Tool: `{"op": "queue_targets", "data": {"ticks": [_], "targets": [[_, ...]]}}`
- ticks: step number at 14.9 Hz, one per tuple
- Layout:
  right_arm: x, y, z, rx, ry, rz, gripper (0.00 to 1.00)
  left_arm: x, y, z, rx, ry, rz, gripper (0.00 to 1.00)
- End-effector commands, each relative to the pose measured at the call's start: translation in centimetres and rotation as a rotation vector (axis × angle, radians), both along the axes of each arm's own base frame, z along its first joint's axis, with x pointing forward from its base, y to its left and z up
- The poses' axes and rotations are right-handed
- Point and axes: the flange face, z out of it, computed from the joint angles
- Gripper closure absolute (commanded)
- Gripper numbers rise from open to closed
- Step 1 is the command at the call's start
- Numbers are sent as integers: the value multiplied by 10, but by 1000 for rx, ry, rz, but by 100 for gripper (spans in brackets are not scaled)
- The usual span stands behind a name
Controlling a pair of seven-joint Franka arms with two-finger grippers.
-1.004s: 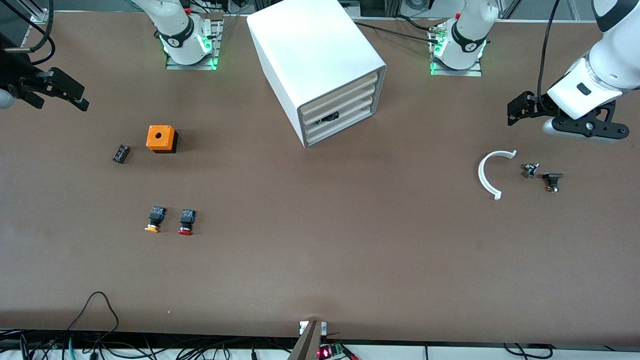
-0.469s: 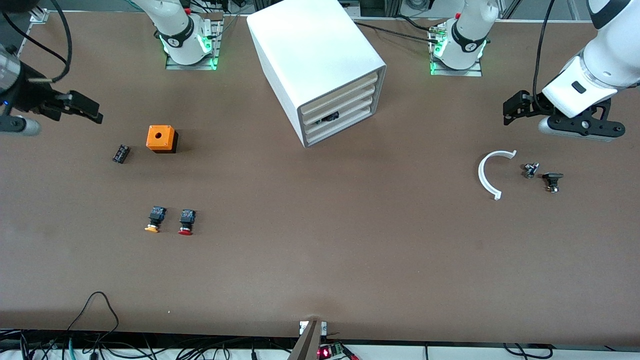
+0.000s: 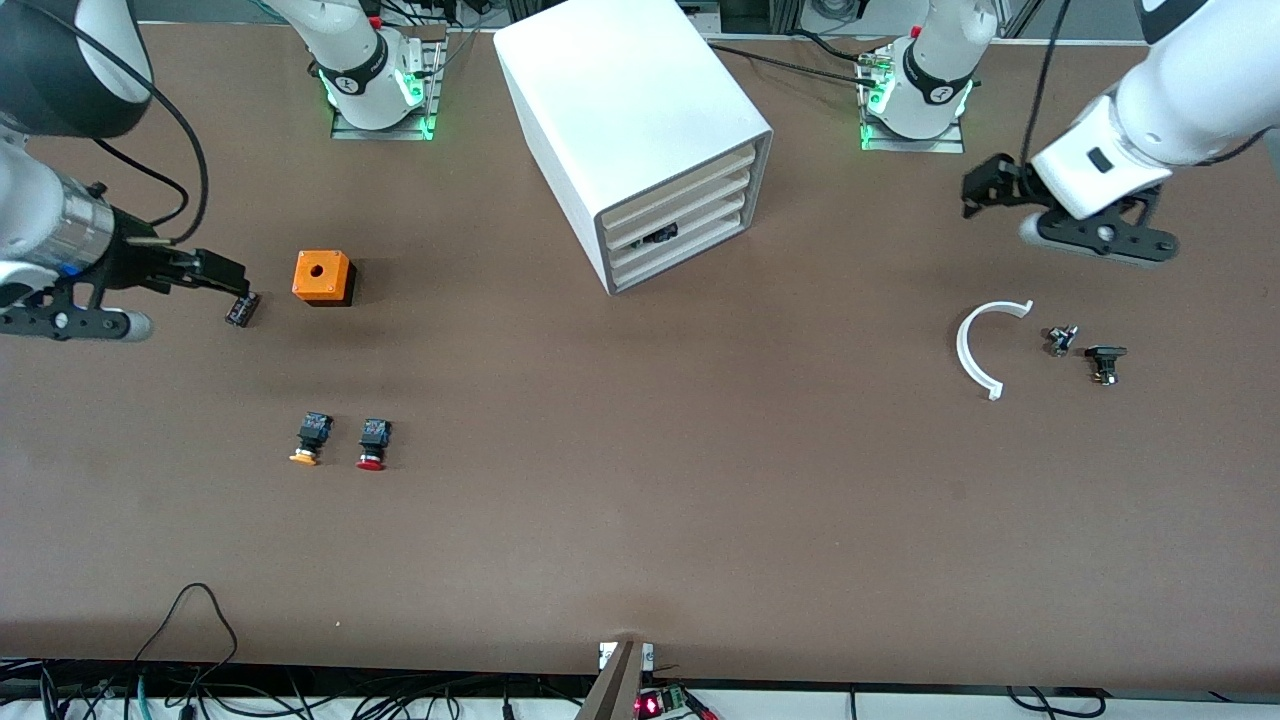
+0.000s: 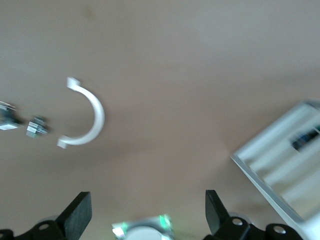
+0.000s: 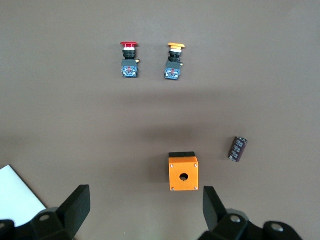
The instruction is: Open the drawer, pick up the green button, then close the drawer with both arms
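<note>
You are at the approach: all drawers of the cabinet (image 3: 640, 130) are shut. Both the left gripper (image 3: 985, 190) and the right gripper (image 3: 215, 272) hang wide open, empty, well apart from it. The drawer (image 3: 672, 233), second from bottom, shows something dark, perhaps the button. Next, bring a gripper to that front.

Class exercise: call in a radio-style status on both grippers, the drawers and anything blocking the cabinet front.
Left gripper open, empty, over bare table. Right gripper open, empty, above small black part. Cabinet drawers all shut; green button not visible. Nothing blocking cabinet front.
</note>
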Motion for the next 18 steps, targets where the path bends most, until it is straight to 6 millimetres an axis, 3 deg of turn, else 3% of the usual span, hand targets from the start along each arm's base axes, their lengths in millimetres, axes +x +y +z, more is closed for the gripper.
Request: {"op": "queue_targets", "data": {"ticks": [1,3,6,9,11,14,18], "targets": [[11,15,-18,8,0,16,0,-1,-26,-14,-98,117,-34,0],[17,33,-32,8,-4,39,0,10,-41,-42,-205,187,-63,0],[28,63,-54,0,-23,2,0,33,-50,-100,-468,318,-31,0],[32,97,-73,-9,-34,-35,0,46,-60,-142,-634,293,-32,0],[35,115,-85,-12,-46,-60,0,47,-62,-182,-793,249,-13,0],[36,151,-98,-21,-57,-143,0,30,-61,-232,-921,173,-37,0],[45,225,-100,-22,-93,-249,0,-9,-63,-298,-1062,107,-51,0]]}}
